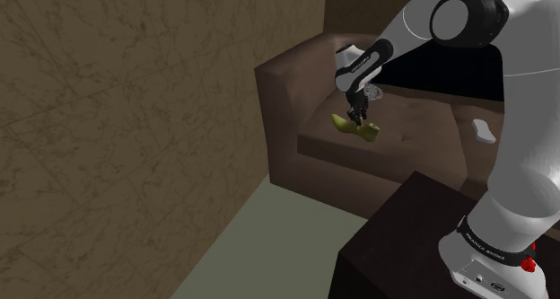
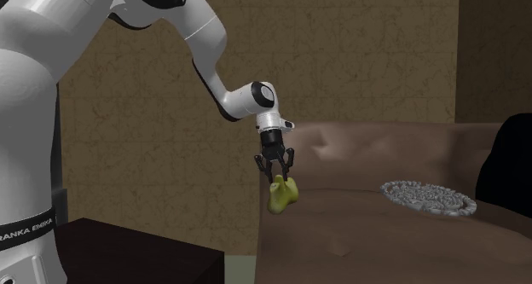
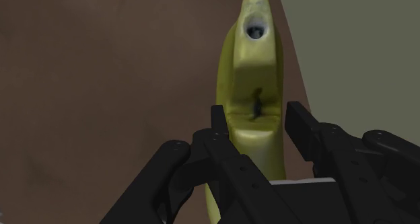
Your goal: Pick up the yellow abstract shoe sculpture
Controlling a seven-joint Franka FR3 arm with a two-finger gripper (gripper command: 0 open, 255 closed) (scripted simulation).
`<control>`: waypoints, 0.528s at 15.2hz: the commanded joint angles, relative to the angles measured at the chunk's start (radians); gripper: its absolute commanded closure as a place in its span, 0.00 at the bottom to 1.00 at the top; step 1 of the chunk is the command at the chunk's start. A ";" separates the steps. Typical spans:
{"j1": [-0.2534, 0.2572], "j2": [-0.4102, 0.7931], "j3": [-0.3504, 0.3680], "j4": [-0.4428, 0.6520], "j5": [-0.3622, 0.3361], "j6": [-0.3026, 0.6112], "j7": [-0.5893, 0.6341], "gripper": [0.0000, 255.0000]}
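Gripping: the black gripper (image 1: 363, 117) points down over the sofa (image 1: 280, 109), its fingers (image 3: 219, 119) drawn in narrow and clasped on the two sides of the yellow shoe (image 1: 345, 123).
Shoe: a lumpy yellow-green thing over the sofa's seat, toward the armrest end. From where I stand I cannot tell whether it touches the cushion or hangs just clear of it.
Hand's look: the shoe (image 3: 254, 61) runs long between the fingers. Its round opening is on the part that sticks out past the fingertips, and its other end is tucked under the hand. The gripper (image 3: 256, 116) has it about the middle.
Side look: the gripper (image 2: 274, 176) sits on top of the shoe (image 2: 283, 195), which shows at the edge of the sofa (image 2: 367, 231).
Arm: the arm (image 1: 485, 46) is white with dark joints and reaches from the dark stand (image 1: 404, 234) just in front of the sofa.
Sofa: brown and padded, set against a mottled brown wall (image 1: 135, 118), with greyish-green floor (image 1: 269, 221) in front.
Disc: a grey patterned disc (image 2: 426, 197) lies flat on the sofa's seat, apart from the shoe.
Block: a small white block (image 1: 482, 129) lies on the seat farther from the armrest, well apart from the shoe.
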 commanded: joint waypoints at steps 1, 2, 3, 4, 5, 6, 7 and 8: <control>0.000 0.001 0.000 -0.001 0.000 0.000 0.000 1.00; 0.001 0.001 0.001 -0.001 0.000 0.000 0.001 1.00; 0.001 0.001 0.001 0.000 0.000 0.001 0.001 1.00; 0.001 0.001 0.001 -0.001 0.000 0.001 0.001 1.00; 0.000 0.001 0.000 -0.002 0.000 0.002 0.000 1.00; 0.000 -0.008 0.000 -0.001 0.001 -0.008 -0.004 1.00; 0.000 -0.017 0.000 0.001 0.002 -0.017 -0.007 1.00; 0.001 -0.025 0.000 0.003 0.002 -0.027 -0.010 1.00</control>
